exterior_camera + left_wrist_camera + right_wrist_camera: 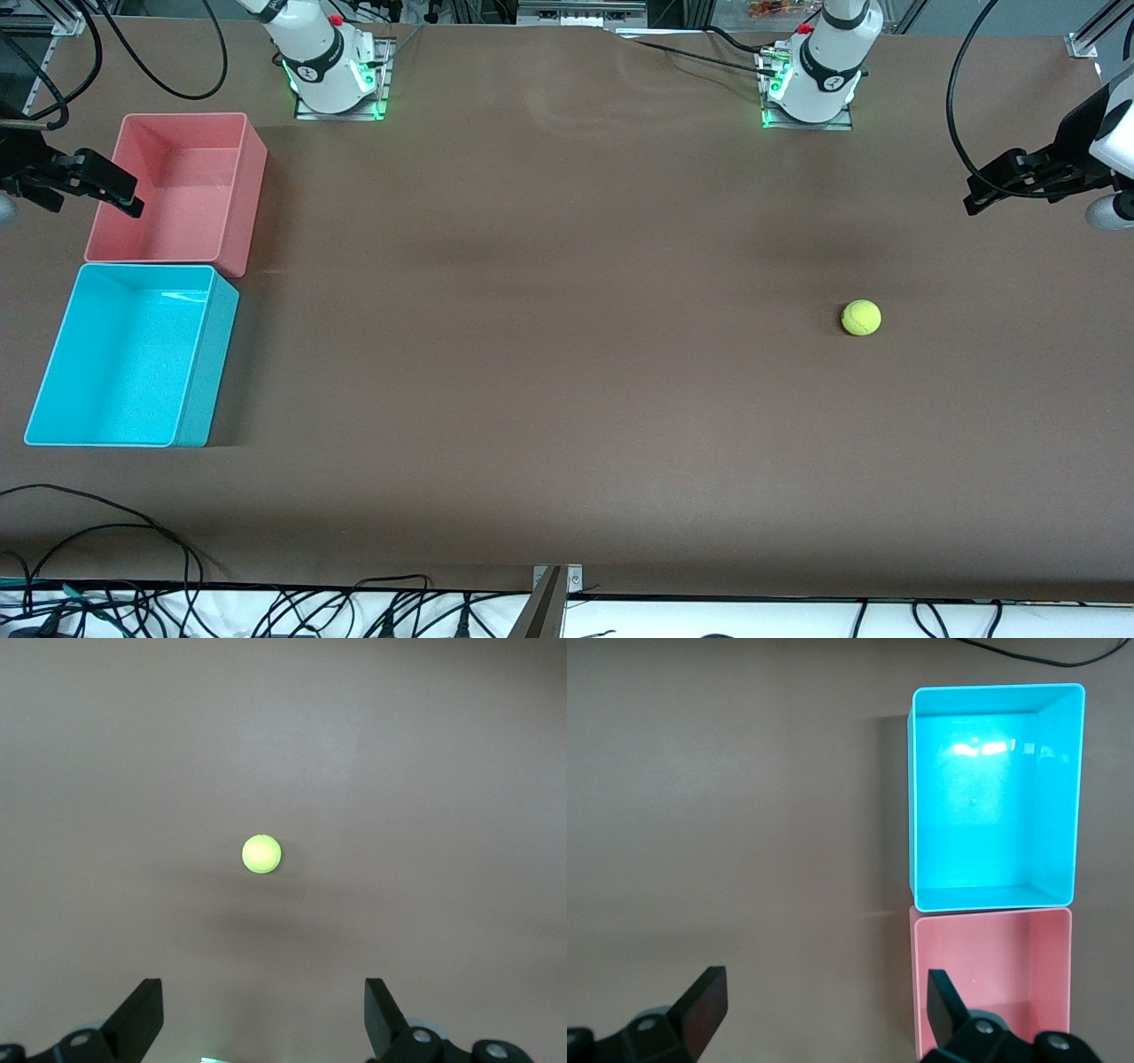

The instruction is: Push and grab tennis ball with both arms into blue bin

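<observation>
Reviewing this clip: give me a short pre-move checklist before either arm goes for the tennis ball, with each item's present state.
1. Tennis ball free on the table, touching nothing: ok.
2. Left claw open, holding nothing, up over the left arm's end of the table: ok.
3. Right claw open, holding nothing, over the pink bin: ok.
4. Blue bin upright with nothing in it, standing at the right arm's end against the pink bin and nearer the front camera: ok.
5. Table surface between ball and blue bin shows no obstacle: ok.
6. Ball in the left wrist view, centred ahead of the claw: ok.
</observation>
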Controlling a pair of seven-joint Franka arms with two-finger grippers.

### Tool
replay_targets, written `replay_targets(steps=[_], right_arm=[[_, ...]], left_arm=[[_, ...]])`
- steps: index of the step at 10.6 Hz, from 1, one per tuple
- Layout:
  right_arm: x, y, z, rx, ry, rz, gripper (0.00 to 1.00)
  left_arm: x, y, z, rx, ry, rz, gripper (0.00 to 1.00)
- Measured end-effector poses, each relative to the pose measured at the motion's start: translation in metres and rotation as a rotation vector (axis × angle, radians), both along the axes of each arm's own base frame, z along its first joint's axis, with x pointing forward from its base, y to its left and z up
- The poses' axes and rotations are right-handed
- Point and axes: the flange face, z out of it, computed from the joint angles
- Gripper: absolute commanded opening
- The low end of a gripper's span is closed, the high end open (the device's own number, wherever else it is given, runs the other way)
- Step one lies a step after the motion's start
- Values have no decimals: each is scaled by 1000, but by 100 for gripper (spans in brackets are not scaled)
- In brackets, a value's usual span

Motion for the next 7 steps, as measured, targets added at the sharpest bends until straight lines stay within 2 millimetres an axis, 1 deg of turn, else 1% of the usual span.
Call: replay_targets(steps=[1,3,4,7], right_arm=[[0,0,0,0,1,0,100],[0,0,0,0,2,0,100],[0,0,0,0,2,0,100],[0,0,0,0,2,1,100]], left_arm=[[0,-1,0,0,0,-3,100],[-1,-17,0,-1,-1,-31,100],[-2,-19,1,-2,-2,-35,100],[-3,-16,2,-2,-4,-29,100]])
